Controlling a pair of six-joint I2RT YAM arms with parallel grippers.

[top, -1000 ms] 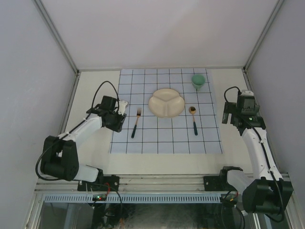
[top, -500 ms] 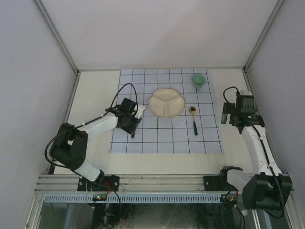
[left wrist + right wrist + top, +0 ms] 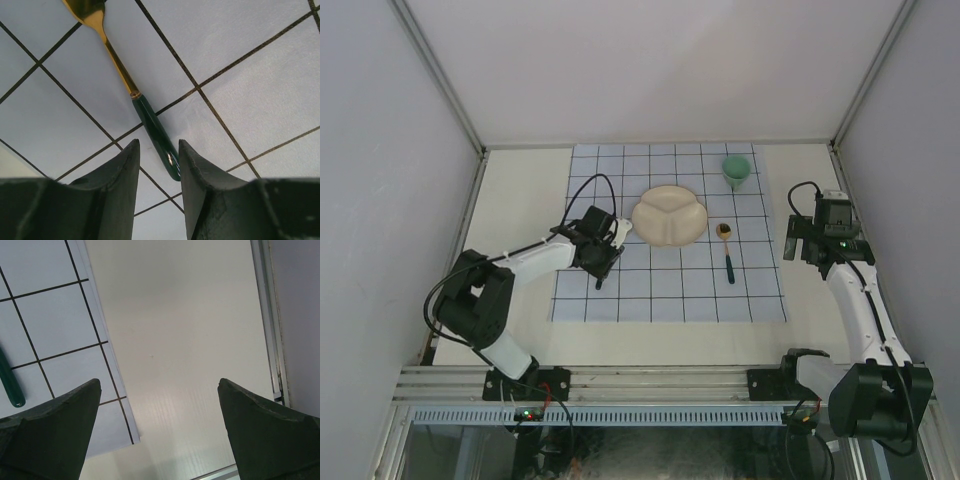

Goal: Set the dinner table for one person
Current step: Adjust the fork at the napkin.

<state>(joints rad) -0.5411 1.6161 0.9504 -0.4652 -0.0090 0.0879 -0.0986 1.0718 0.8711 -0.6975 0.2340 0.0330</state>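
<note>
A gold fork with a dark green handle (image 3: pixel 150 120) lies on the pale-blue grid cloth (image 3: pixel 660 290), left of the cream divided plate (image 3: pixel 669 215). My left gripper (image 3: pixel 605 250) hovers low over it. In the left wrist view the left gripper (image 3: pixel 158 143) is narrowly open, with the handle's end between the fingertips and a gap on the left side only. In the top view only the handle tip (image 3: pixel 599 283) shows. My right gripper (image 3: pixel 810 240) is wide open and empty over the cream dinner table (image 3: pixel 185 340), just right of the cloth's edge.
A green cup (image 3: pixel 737 170) stands at the cloth's far right. A spoon with a green handle (image 3: pixel 727 250) lies right of the plate; its handle end shows in the right wrist view (image 3: pixel 10 385). Bare cream table (image 3: pixel 520 190) flanks the cloth. Grey walls enclose the table.
My left gripper has moved right, from beside the fork to directly over it, hiding most of it in the top view. The right arm has hardly moved.
</note>
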